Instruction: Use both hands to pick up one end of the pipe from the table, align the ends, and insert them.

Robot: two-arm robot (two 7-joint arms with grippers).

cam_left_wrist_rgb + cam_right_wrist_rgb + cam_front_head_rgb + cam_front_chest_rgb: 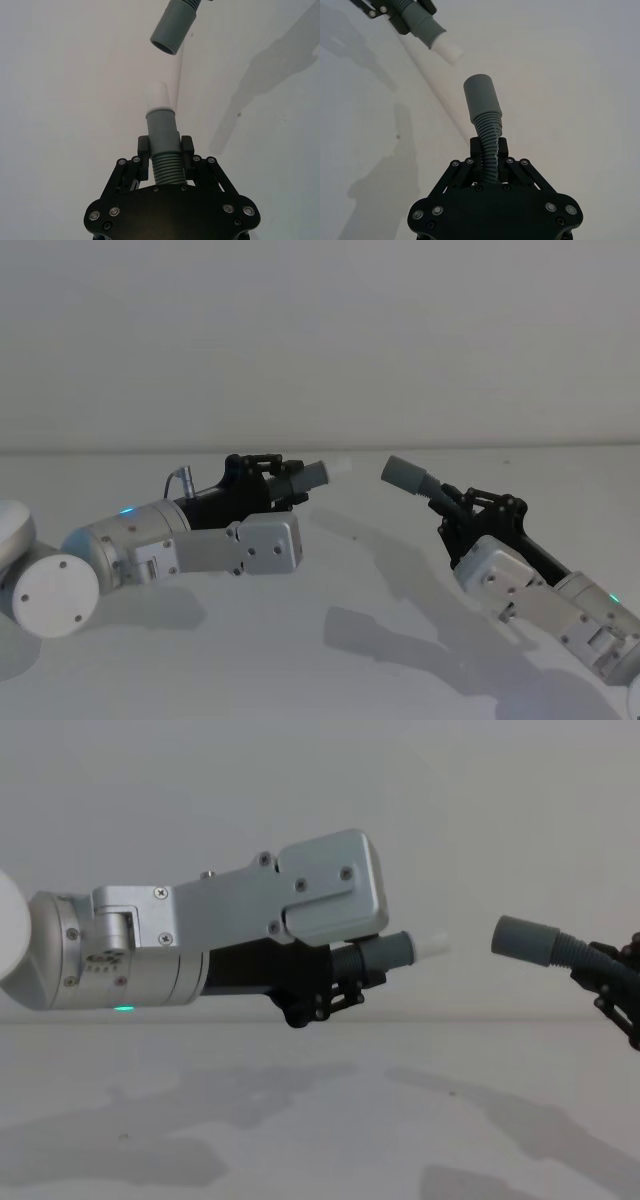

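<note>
White table (pixel 330 660), both pipe ends held aloft, apart.
Left gripper (pixel 165 146) clamps the tipped cuff (pixel 162 127); right gripper (pixel 488 148) clamps ribs behind the socket (pixel 481 97).

A bare lab-like test bench — plain white table (pixel 300 660), blank grey wall (pixel 320 330).

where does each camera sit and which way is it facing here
Head: high, looking down at the table; both arms, left gripper and right gripper show.
Chest: low, facing forward; left arm large.
Left wrist: along its fingers gripping the short piece.
Right wrist: along its own, gripping the long piece.
Both wrist views share the facing cuffs, apart.
</note>
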